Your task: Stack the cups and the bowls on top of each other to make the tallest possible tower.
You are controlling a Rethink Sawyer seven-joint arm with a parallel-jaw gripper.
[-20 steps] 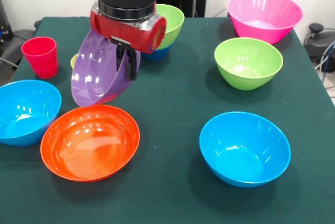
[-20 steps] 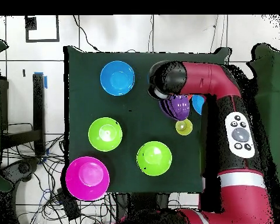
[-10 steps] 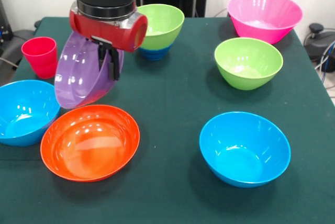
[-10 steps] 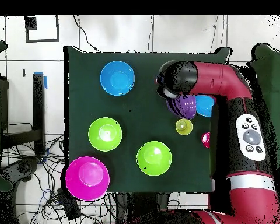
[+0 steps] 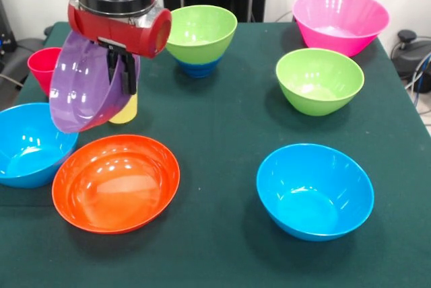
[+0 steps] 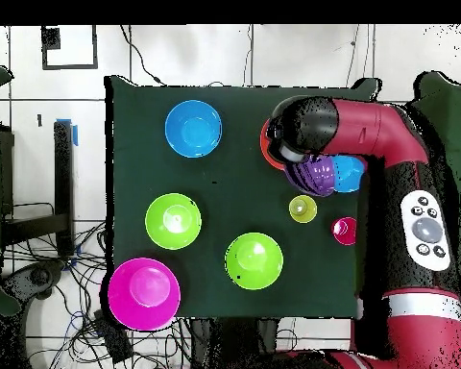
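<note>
Dark green desk (image 5: 222, 126). Red and black arm (image 5: 118, 5), black claw (image 5: 120, 73). Bowls: purple (image 5: 81, 93), orange (image 5: 116, 182), pink (image 5: 340, 20), two light blue (image 5: 314, 190) (image 5: 30, 143), lime green (image 5: 319, 79), another lime green (image 5: 201, 31) over dark blue (image 5: 199, 69). Red cup (image 5: 42, 62), yellow cup (image 5: 126, 110).

I count eight bowls: two light blue (image 5: 314, 190) (image 5: 30, 141), two lime green (image 5: 319, 79) (image 5: 201, 31), one purple (image 5: 84, 89), one orange (image 5: 116, 182), one pink (image 5: 340, 20), one dark blue (image 5: 199, 68). Two cups: red (image 5: 42, 64), yellow (image 5: 126, 109).
</note>
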